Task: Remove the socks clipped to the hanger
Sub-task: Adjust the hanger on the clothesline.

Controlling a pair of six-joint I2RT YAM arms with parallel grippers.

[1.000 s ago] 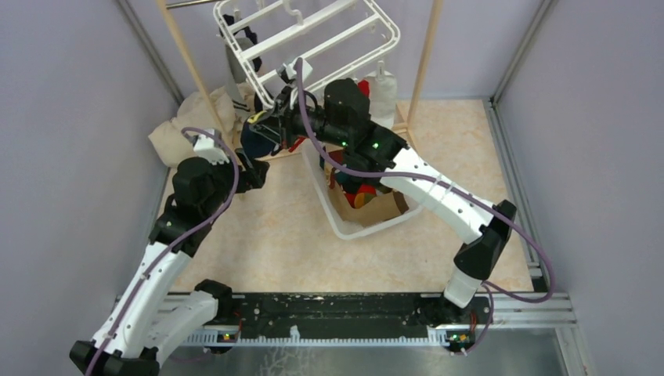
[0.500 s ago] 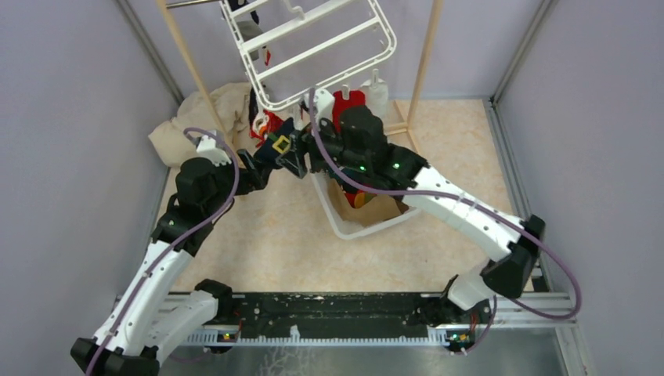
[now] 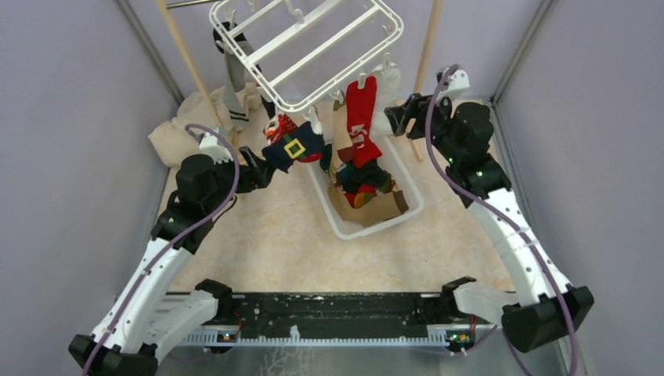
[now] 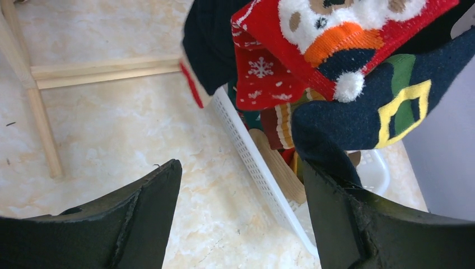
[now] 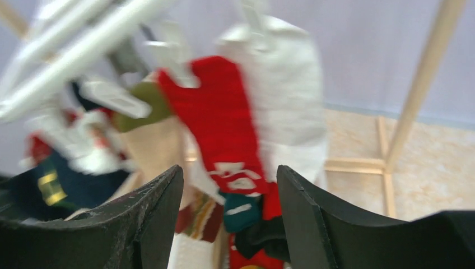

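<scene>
A beige cloth (image 3: 176, 133) lies heaped on the counter (image 3: 258, 235) by the foot of the left pole (image 3: 184, 55). The hanger (image 3: 342, 73) hangs tilted between the two poles. A grey sock (image 3: 233, 78) dangles from its left corner.

My left claw (image 4: 241, 185) gapes wide and holds nothing. It points up at the navy sock (image 4: 364, 112) with the yellow buckle, whose toe hangs right at my right-hand finger (image 4: 347, 224). A red patterned sock (image 4: 336, 28) is bunched against it from above, so the two crowd each other under the hanger's near corner.

Below and to the right stands the white basket (image 3: 368, 227), with loose socks piled inside. Over it a red sock (image 5: 224, 117) and a white sock (image 5: 291, 95) hang side by side from clips, touching.

My right claw (image 5: 229, 171) is spread apart and empty. It is raised level with the red sock but clear of it. The right pole (image 3: 427, 47) stands just beside that arm.
</scene>
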